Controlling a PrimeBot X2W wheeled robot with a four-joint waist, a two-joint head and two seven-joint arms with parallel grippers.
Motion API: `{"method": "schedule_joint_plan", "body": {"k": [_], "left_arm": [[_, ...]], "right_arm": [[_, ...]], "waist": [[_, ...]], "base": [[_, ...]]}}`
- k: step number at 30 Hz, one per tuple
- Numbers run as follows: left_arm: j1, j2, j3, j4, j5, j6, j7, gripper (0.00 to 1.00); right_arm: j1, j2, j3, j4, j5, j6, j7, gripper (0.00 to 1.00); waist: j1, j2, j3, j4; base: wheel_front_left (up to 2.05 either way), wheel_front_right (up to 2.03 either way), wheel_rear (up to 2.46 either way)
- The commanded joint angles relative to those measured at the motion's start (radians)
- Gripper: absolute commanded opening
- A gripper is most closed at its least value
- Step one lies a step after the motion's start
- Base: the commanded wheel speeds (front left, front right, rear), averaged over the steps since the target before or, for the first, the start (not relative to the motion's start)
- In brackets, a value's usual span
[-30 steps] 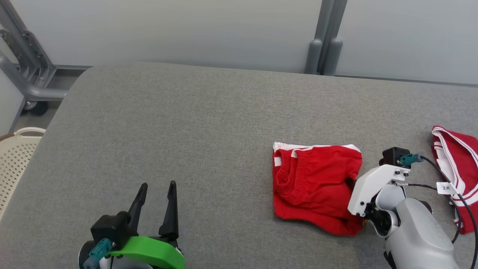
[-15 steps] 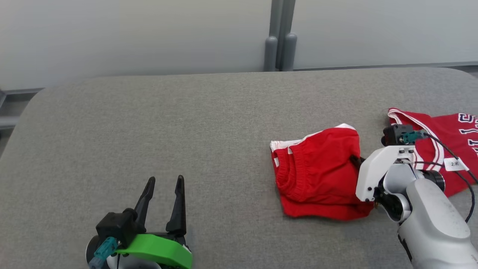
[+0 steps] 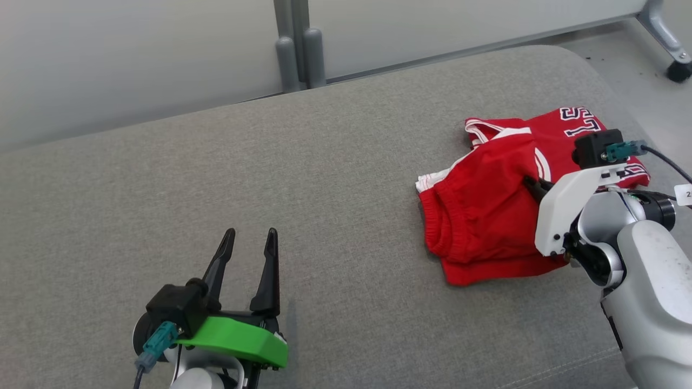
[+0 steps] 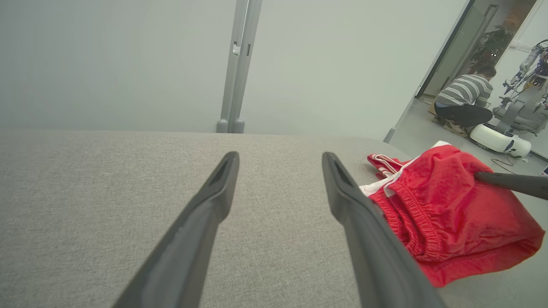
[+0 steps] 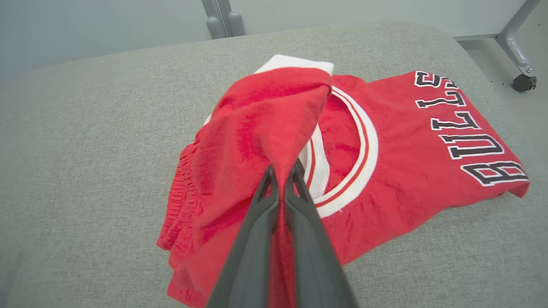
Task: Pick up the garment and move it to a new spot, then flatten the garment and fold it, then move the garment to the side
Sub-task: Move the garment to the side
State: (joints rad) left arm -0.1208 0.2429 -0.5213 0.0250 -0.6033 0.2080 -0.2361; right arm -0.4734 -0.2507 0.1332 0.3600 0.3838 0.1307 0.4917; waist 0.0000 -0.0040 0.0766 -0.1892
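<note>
Two red garments are lying at the right end of the grey padded table point(image 3: 270, 178): a folded pair of shorts point(image 3: 481, 210) with an elastic waistband and white trim, and just beyond it a jersey point(image 3: 562, 127) with black and white lettering. The right gripper point(image 3: 527, 180) is pinching the shorts, its two dark fingers pressing together on a tented ridge of red cloth. In the right wrist view, that ridge is rising from the shorts point(image 5: 252, 128) straight into the closed tips of the right gripper point(image 5: 280, 173), and the raised cloth is draping over the white-banded neckline of the jersey point(image 5: 419, 158), so the two garments are overlapping there. The lower part of the shorts is resting on the table, waistband facing the robot's left. The left gripper point(image 3: 250, 235) is hovering low over bare fabric well apart from the garments, fingers spreading wide with nothing between them. In the left wrist view, the left gripper point(image 4: 279, 158) is pointing towards the back wall while the shorts point(image 4: 445, 205) are sitting off to the right. Far behind them a person point(image 4: 466, 96) in a striped top is crouching on the floor. A grey post point(image 3: 294, 48) is standing behind the table, and a caster point(image 3: 678, 70) is showing at the far right.
</note>
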Motion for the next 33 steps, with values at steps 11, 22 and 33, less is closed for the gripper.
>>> {"method": "schedule_joint_plan", "body": {"k": [11, 22, 33], "left_arm": [[-0.061, -0.005, -0.012, 0.037, 0.017, -0.022, -0.008, 1.00], [-0.023, -0.006, -0.016, 0.047, 0.002, -0.015, -0.011, 1.00], [-0.018, 0.009, -0.022, 0.029, 0.004, -0.006, -0.003, 1.00]], "right_arm": [[-0.027, 0.024, -0.014, -0.015, -0.038, 0.000, -0.009, 0.00], [-0.071, 0.011, 0.009, -0.024, -0.032, 0.000, -0.019, 0.00], [-0.152, -0.076, 0.009, 0.015, -0.063, 0.000, -0.026, 0.00]], "waist": [[0.0000, 0.0040, 0.067, -0.070], [0.0000, 0.0040, 0.011, -0.030], [0.0000, 0.0040, 0.020, 0.003]], "base": [[0.00, 0.00, 0.00], [0.00, 0.00, 0.00], [0.00, 0.00, 0.00]]}}
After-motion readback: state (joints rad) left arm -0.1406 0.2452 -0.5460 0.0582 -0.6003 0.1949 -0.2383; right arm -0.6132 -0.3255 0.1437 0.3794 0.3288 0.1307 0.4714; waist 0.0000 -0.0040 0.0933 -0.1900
